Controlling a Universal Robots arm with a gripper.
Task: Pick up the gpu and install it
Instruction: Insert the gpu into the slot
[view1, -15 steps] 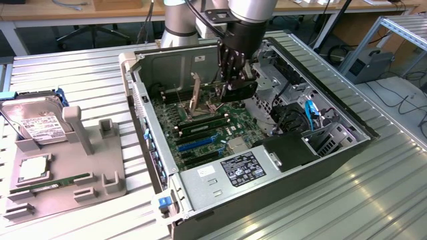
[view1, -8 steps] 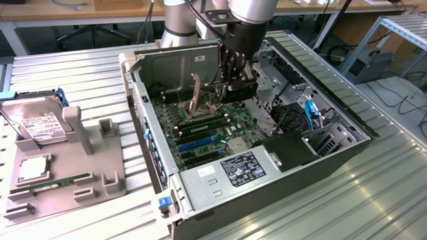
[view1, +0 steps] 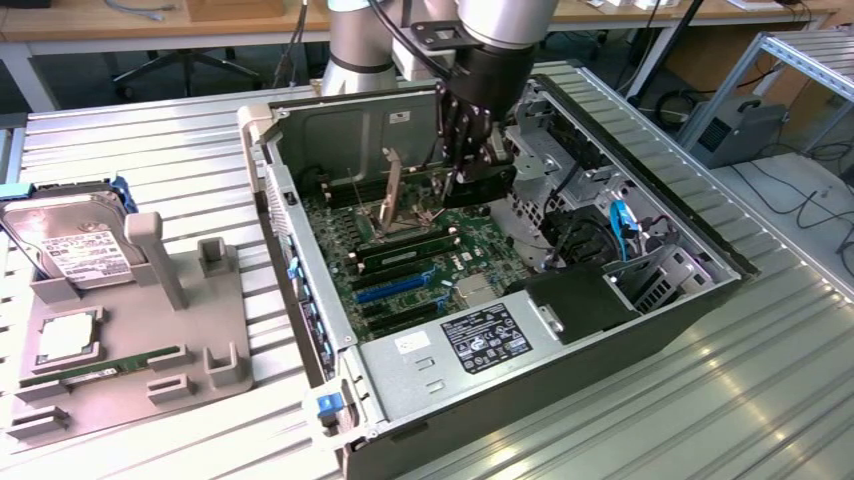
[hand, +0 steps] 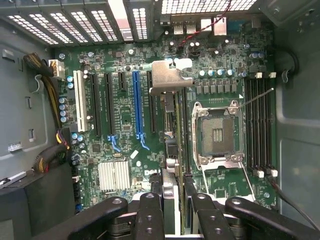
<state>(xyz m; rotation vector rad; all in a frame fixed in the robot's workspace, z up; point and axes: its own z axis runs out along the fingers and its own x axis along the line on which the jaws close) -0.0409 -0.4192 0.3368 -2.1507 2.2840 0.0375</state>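
The gripper (hand: 175, 212) is closed on the gpu (hand: 170, 125), held edge-on above the motherboard (hand: 122, 150). Judged light, stiff, fragile: grip the board edges, never the components.

My end effector (hand: 174, 207) pinches the gpu (hand: 170, 125) between its black fingers (hand: 150, 215). I see the card from its thin edge, so it looks like a skinny line. Its shiny silver end bracket (hand: 170, 77) is at the end far from my fingers. Under the card is a big green board (hand: 125, 145). The card hangs over it, between a long black slot (hand: 151, 102) and the square metal chip socket (hand: 217, 135). I cannot tell if it touches the board. A blue slot (hand: 137, 107) sits near, and a white slot (hand: 79, 107) is farther off. A small silver block with fins (hand: 114, 175) lies by the blue slot's end. Yellow and black wires (hand: 44, 82) run beside the board.
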